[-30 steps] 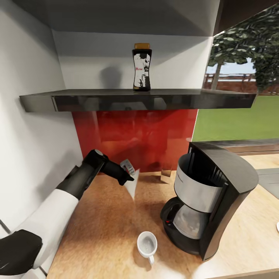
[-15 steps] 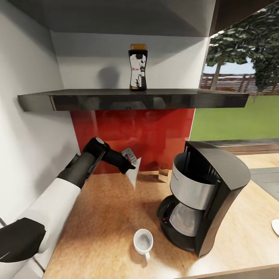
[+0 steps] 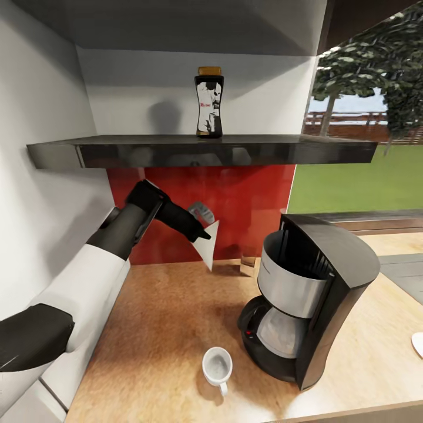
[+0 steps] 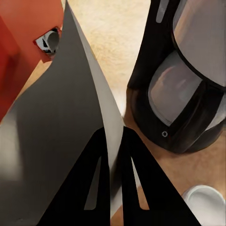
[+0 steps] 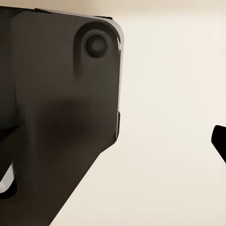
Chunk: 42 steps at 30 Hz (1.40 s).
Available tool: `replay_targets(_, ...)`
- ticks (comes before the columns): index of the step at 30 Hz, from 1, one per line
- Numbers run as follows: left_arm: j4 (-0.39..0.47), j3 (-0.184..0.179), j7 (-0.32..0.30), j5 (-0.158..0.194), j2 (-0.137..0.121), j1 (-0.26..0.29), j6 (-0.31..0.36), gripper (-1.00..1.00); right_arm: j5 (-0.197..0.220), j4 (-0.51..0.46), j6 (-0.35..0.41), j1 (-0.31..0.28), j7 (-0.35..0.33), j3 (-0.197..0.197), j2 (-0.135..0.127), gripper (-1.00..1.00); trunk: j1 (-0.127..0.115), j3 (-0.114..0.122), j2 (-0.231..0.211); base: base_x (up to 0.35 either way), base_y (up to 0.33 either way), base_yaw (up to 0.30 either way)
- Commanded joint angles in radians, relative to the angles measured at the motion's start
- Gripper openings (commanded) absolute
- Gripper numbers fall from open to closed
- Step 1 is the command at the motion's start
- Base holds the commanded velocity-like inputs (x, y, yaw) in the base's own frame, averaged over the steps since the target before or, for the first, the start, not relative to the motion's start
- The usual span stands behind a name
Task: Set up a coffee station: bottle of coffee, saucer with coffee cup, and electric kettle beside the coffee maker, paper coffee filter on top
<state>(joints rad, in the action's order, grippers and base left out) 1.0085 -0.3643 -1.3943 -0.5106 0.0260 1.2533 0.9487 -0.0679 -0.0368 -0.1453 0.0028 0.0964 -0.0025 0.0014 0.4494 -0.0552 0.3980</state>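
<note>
Paper coffee filter (image 3: 207, 248) is pinched between the left gripper (image 3: 201, 234) fingers (image 4: 96, 188), both pads clamped on its edge. It hangs in the air above the tabletop (image 3: 158, 329), in front of the red backsplash (image 3: 235, 200), left of the coffee maker (image 3: 308, 294) and clear of it.

Right gripper: fingers' state can't be told from the right wrist view.

Coffee cup (image 3: 217, 367) sits on the near tabletop, just left of the coffee maker base, no saucer under it. Bottle of coffee (image 3: 209, 101) stands upright on the shelf (image 3: 200, 150), not yet brought down.

Risks, my read:
- Filter is thin and held by an edge only, so it will likely flop or twist in transit and could land skewed or slide off the coffee maker top.
- Shelf sits just above the arm; raising more could clip its underside.
- Coming in low from the left could catch the filter on the basket rim and pull it from the grip.
- Dropped filter could land on the cup.
</note>
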Motion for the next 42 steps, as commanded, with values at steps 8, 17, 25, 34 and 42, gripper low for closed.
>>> replay_targets(8,0.012,0.001,-0.012,-0.091,0.048,0.002,0.011,-1.0,-0.007,-0.002,0.0,0.0,0.003,0.001,-0.001,1.0,0.001,-0.002,0.002,-0.054,-0.035,0.0)
replay_targets(17,0.013,0.001,-0.012,-0.12,0.064,0.0,0.012,-1.0,-0.007,-0.002,0.0,0.0,0.004,0.001,-0.003,1.0,0.001,-0.002,0.002,-0.22,-0.157,0.0)
replay_targets(25,0.013,0.001,-0.012,-0.122,0.062,0.001,0.012,-1.0,-0.008,-0.002,0.0,0.0,0.005,0.001,-0.002,1.0,0.001,-0.002,0.002,-0.237,-0.169,0.0)
replay_targets(34,0.013,0.002,-0.011,-0.169,0.048,0.003,0.01,-1.0,-0.009,-0.002,0.0,0.0,0.008,0.002,-0.002,1.0,0.001,-0.002,0.002,-0.203,-0.123,0.0)
replay_targets(42,0.013,0.008,-0.012,-0.238,0.052,0.02,0.011,-1.0,-0.009,-0.003,0.0,0.0,0.008,0.003,-0.001,1.0,0.001,-0.002,0.002,-0.01,-0.006,0.0)
